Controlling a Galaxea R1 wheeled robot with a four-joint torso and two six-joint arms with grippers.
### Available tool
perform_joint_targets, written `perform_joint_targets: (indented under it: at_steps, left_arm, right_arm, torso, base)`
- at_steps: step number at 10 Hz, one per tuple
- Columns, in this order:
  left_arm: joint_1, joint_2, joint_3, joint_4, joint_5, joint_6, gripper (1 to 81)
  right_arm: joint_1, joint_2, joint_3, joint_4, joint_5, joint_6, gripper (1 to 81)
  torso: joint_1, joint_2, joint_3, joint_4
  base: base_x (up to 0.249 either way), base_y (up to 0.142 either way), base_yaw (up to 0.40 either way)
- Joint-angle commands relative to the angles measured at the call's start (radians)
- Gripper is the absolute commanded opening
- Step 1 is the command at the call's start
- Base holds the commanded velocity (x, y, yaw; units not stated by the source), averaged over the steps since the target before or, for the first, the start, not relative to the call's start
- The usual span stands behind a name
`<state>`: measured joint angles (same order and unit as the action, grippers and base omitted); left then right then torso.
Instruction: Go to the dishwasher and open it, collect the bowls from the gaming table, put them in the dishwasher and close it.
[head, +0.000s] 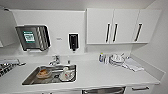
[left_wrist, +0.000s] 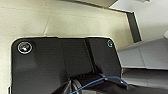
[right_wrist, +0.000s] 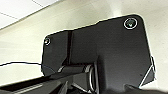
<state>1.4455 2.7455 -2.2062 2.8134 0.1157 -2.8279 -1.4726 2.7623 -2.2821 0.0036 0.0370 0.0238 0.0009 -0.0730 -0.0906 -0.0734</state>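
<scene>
The top strip of the stainless-steel dishwasher (head: 103, 90) sits under the white counter (head: 100, 75), at the lower edge of the head view and right of the sink. It looks closed. The bowls and the gaming table are out of view. In the left wrist view a pale tiled floor (left_wrist: 62, 22) and a grey cabinet base (left_wrist: 145, 55) lie beyond the robot's dark plate. The right wrist view has pale floor (right_wrist: 30, 35) past the plate.
A steel sink (head: 50, 74) in the counter holds a brownish dish (head: 43, 73) and a white cup (head: 65, 73), with a tap (head: 55, 60) behind. Bottles and dishes (head: 113, 59) stand at the back right. White wall cabinets (head: 120, 26) hang above; a towel dispenser (head: 32, 37) is on the wall.
</scene>
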Motion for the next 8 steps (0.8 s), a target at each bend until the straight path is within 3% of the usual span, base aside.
perform_joint_targets:
  at_steps: [1,4,8]
  left_arm:
    - [-0.053,-0.012,0.013,0.066,0.067,-0.052,81.1]
    - [-0.055,-0.018,0.023,0.066,0.061,-0.052,81.1]
    - [-0.027,-0.130,0.204,0.066,0.101,-0.052,81.1]
  right_arm:
    - [0.053,-0.016,0.009,-0.004,-0.049,-0.002,81.1]
    - [0.053,-0.016,0.017,-0.002,-0.051,-0.002,81.1]
    - [0.054,-0.071,0.096,0.007,-0.055,0.007,81.1]
  torso:
    - [0.000,0.000,0.000,0.000]
    - [-0.001,0.000,0.000,0.000]
    - [-0.001,0.000,0.000,0.000]
  base:
    - [0.000,0.000,0.000]
    - [0.000,0.000,0.000]
    - [0.000,0.000,0.000]
